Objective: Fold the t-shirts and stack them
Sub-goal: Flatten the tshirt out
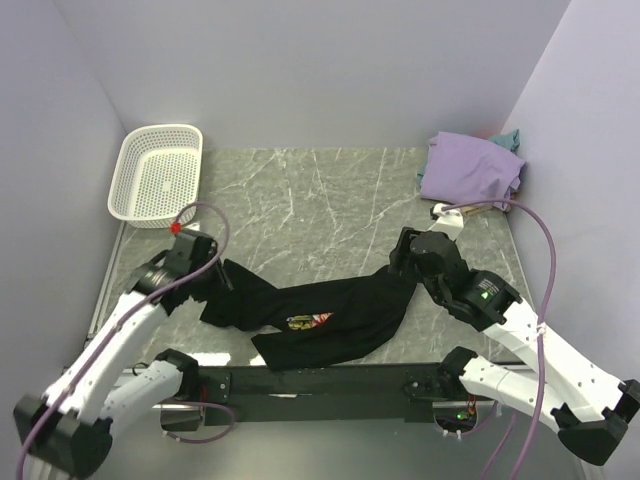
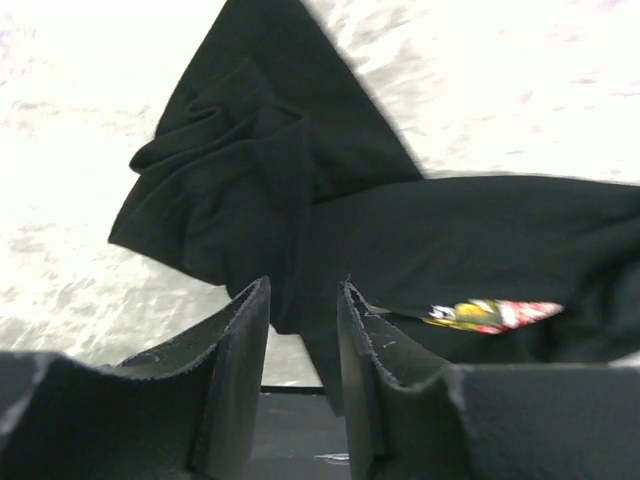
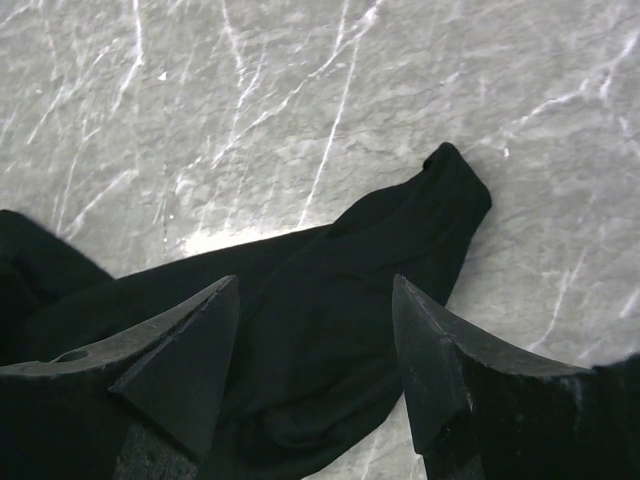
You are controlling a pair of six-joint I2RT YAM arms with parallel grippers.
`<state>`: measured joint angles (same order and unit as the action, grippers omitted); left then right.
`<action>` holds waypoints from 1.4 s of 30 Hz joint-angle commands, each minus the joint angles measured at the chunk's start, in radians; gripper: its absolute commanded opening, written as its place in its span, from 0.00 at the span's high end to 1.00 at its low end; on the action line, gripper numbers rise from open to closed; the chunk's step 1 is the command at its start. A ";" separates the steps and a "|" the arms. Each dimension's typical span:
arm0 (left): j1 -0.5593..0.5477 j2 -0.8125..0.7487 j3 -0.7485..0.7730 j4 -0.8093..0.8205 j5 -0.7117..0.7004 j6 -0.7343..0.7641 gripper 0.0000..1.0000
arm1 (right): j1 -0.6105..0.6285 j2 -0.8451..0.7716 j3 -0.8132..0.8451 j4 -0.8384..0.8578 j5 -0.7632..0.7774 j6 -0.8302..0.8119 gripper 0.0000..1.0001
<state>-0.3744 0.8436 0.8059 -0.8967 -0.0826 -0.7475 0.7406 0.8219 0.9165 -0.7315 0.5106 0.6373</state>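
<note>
A black t-shirt [image 1: 320, 315] lies stretched in a crumpled band across the near part of a grey marbled worktop [image 1: 320, 200], its small red and yellow print [image 1: 308, 320] facing up near the middle of the cloth.

The left tool [image 1: 207, 268] hangs over the shirt's left end. In the left wrist view the tool [image 2: 303, 290] has its two dark fingers [image 2: 235, 340] parted by a narrow gap with no cloth between them. The shirt [image 2: 300, 200] is bunched into folds just past the fingertips, and the print [image 2: 490, 314] lies off to their right.

The right tool [image 1: 405, 255] hovers at the shirt's right end. In the right wrist view this tool [image 3: 315, 285] is spread wide and grips nothing. The shirt's narrow end [image 3: 330, 330] runs beneath and between its fingers [image 3: 190, 340], and it cannot be told whether they touch the cloth.

A lavender t-shirt [image 1: 470, 170] sits in a loose heap well beyond the black shirt's right end, toward the back. A teal t-shirt [image 1: 510, 138] peeks out from behind that heap. A white perforated basket [image 1: 163, 129] stands well beyond the black shirt's left end, also toward the back.
</note>
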 commanded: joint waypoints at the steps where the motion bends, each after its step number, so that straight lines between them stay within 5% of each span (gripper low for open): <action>1: -0.044 0.150 0.070 -0.008 -0.112 -0.033 0.63 | -0.004 -0.003 -0.010 0.076 -0.029 -0.024 0.31; 3: -0.081 0.230 0.084 0.019 -0.124 -0.030 0.75 | -0.004 0.003 -0.011 0.083 -0.034 -0.025 0.31; 11: -0.123 0.331 0.119 0.044 -0.174 -0.047 0.56 | -0.006 -0.001 -0.031 0.104 -0.043 -0.044 0.31; 24: -0.149 0.509 0.084 0.084 -0.143 -0.010 0.59 | -0.021 0.147 -0.056 0.130 -0.084 -0.068 0.30; 34: -0.165 0.560 0.076 0.096 -0.126 0.004 0.99 | -0.038 0.312 -0.038 0.147 -0.219 -0.117 0.29; 42: -0.193 0.552 0.098 0.078 -0.147 0.007 0.99 | -0.038 0.306 -0.044 0.159 -0.227 -0.126 0.29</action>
<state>-0.5552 1.4200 0.8749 -0.8127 -0.2188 -0.7525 0.7078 1.1488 0.8558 -0.6117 0.2909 0.5289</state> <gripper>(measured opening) 0.017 0.710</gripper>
